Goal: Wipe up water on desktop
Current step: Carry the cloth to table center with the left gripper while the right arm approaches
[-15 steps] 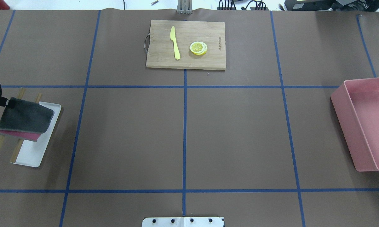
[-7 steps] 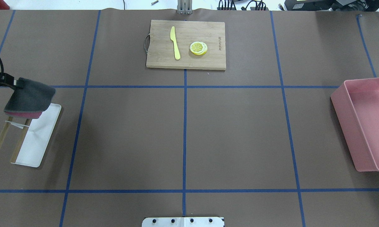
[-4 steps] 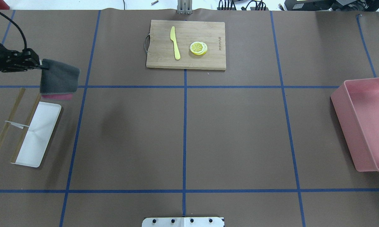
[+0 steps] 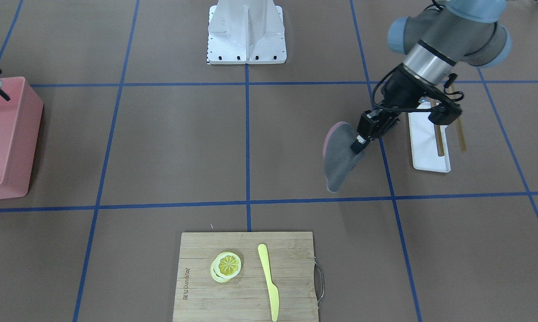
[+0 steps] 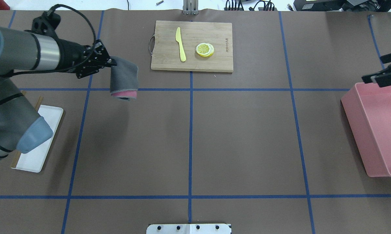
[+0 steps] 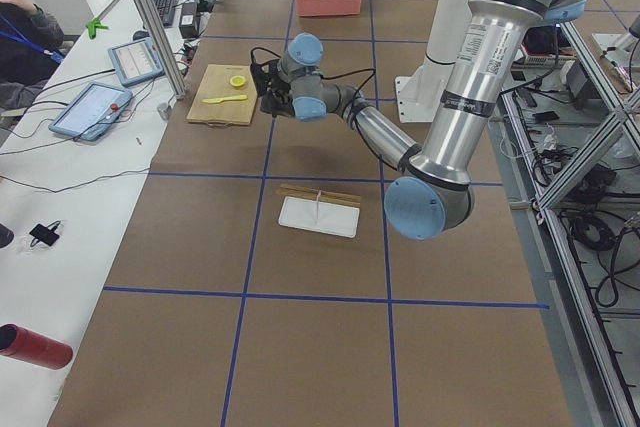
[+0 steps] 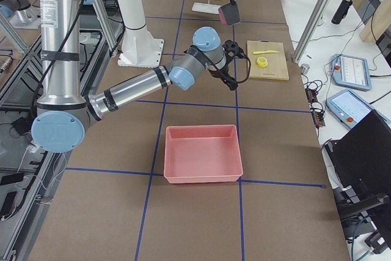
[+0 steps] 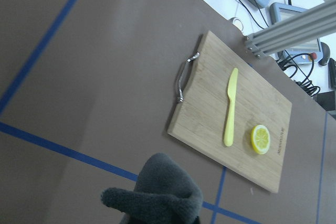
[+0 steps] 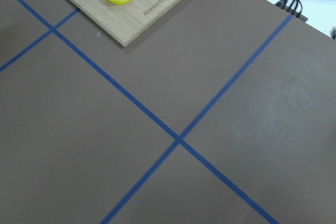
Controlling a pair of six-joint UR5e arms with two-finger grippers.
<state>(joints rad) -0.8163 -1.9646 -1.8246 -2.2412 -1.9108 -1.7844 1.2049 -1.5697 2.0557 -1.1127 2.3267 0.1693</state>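
Left end effector (image 5: 112, 63) clamped on corner of cloth (image 5: 124, 78). Cloth hangs clear of worktop (image 5: 247, 130), just off handle side of board (image 5: 192, 45). No water visible to me. My plan: pass cloth to right gripper in the air, keep off board.

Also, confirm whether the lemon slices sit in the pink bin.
No, the lemon slices lie on the cutting board beside the yellow knife.

Desktop (image 5: 247, 136), bamboo board (image 5: 164, 42), pink bin (image 5: 354, 126), white tray (image 5: 32, 159), prob. towel rack bars
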